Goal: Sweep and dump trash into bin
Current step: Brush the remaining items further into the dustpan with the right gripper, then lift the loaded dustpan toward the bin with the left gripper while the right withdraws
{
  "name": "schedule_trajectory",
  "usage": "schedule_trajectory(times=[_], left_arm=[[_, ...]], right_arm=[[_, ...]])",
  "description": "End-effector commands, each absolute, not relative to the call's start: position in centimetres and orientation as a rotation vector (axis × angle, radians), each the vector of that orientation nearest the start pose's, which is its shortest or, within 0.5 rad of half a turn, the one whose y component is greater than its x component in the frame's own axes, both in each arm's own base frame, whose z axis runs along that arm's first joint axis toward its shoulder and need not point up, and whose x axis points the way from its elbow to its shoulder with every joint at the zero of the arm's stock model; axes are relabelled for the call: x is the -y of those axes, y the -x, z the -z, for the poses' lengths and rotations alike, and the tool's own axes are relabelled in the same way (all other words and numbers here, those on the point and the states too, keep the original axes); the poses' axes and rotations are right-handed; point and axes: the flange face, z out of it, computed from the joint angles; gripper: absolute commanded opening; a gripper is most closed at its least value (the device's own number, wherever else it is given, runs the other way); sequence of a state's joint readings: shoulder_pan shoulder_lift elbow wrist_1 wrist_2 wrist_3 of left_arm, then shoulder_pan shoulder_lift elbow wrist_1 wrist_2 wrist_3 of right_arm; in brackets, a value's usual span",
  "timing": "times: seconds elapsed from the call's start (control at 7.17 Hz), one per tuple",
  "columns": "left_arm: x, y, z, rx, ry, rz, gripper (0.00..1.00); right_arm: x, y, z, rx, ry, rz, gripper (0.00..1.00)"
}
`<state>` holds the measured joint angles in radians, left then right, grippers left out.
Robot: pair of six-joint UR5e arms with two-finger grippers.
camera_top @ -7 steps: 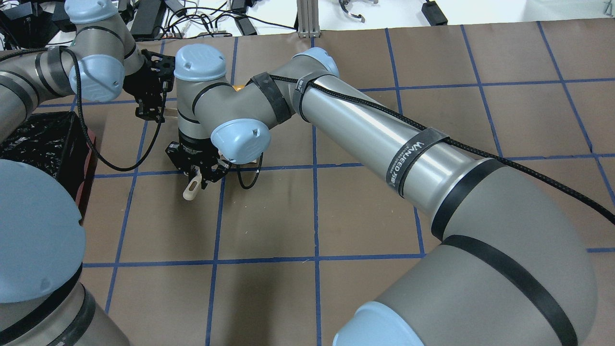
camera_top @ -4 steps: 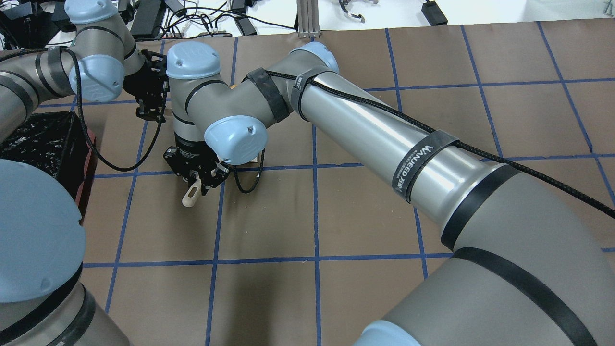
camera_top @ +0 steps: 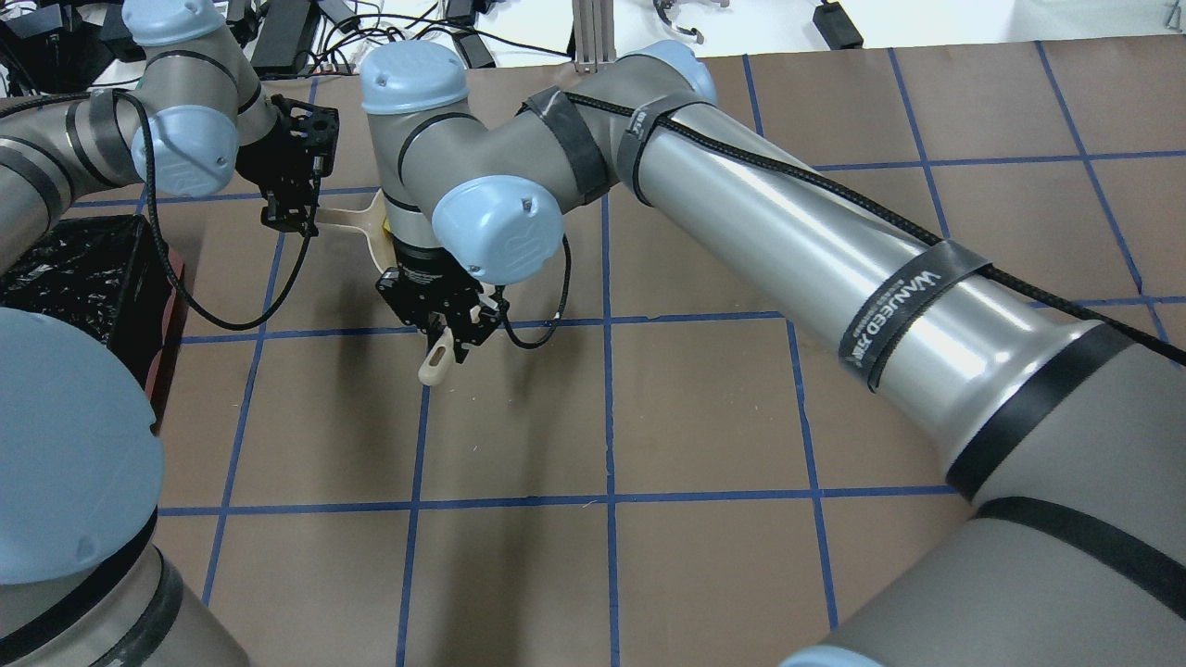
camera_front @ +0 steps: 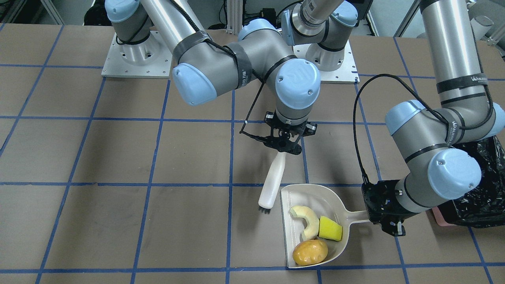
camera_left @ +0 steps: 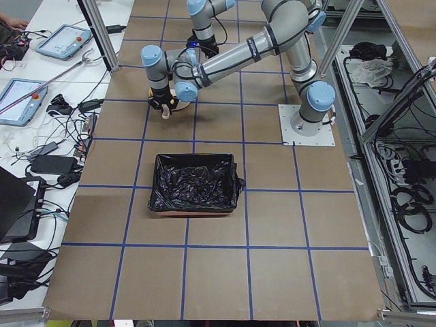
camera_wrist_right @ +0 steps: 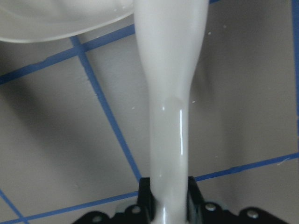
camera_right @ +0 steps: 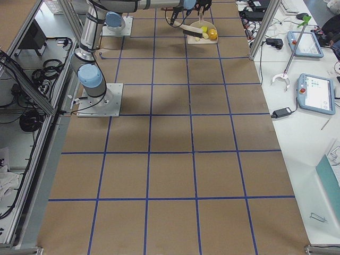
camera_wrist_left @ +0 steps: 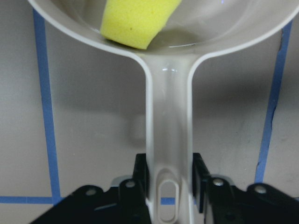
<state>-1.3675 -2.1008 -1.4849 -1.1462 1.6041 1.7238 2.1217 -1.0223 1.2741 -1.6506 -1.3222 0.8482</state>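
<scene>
The beige dustpan (camera_front: pixel 311 197) is held above the table and holds all the trash: a golden-brown potato-like lump (camera_front: pixel 310 252), a pale cream curved slice (camera_front: pixel 308 221) and a yellow sponge wedge (camera_front: pixel 330 228). My left gripper (camera_front: pixel 373 219) is shut on the dustpan handle (camera_wrist_left: pixel 168 116), and the sponge (camera_wrist_left: pixel 138 21) shows above it. My right gripper (camera_front: pixel 283 150) is shut on a white brush (camera_front: pixel 272 181), whose bristles point down just beside the dustpan's open edge. The brush handle (camera_wrist_right: pixel 170 93) fills the right wrist view. The pink bin with a black bag (camera_front: pixel 473 205) stands beside my left arm.
In the overhead view the bin (camera_top: pixel 74 278) is at the left edge and my right arm (camera_top: pixel 788 222) crosses the table diagonally over the dustpan. Blue tape lines grid the brown table. Cables and devices lie beyond the far edge.
My right gripper has moved to the right and slightly up with the brush in it. My left gripper and the dustpan handle have stayed in place.
</scene>
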Motion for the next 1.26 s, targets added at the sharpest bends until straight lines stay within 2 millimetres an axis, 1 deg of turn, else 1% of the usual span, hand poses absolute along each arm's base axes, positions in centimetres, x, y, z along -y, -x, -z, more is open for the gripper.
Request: schedule_trajectory(times=[0.0,0.14,0.28,0.56,0.7,0.84,0.98,1.12], left_arm=[[67.9,-1.1,-26.2,-2.306,-2.162,-0.012,0.35],[67.8,-1.2,-27.0,-2.307,-2.153,0.002,0.34],[67.4,-1.4,-27.8,-2.336,-2.159,0.031,0.33],[66.7,-4.2,-29.4,-2.405,-2.115,0.087,0.33],[66.3,-4.8,-30.7,-2.407,-2.095,0.099,0.33],[65.9,-5.3,-31.9,-2.415,-2.089,0.114,0.33],[65.4,-6.8,-32.8,-2.468,-2.068,0.167,0.33],[64.9,-8.1,-33.5,-2.489,-2.059,0.203,0.33]], right_arm=[[50.0,-40.8,-32.4,-3.042,-0.422,-0.473,0.16],[49.6,-37.1,-33.0,-3.069,-0.378,-0.455,0.16],[49.7,-34.1,-32.5,-3.131,-0.329,-0.454,0.16],[50.5,-29.9,-32.1,-3.201,-0.223,-0.490,0.16],[51.3,-27.5,-32.1,-3.215,-0.169,-0.516,0.15],[52.6,-24.0,-31.9,-3.203,-0.170,-0.546,0.15],[53.8,-19.8,-31.9,-3.183,-0.146,-0.596,0.15],[54.9,-15.5,-31.9,-3.211,-0.063,-0.620,0.15]])
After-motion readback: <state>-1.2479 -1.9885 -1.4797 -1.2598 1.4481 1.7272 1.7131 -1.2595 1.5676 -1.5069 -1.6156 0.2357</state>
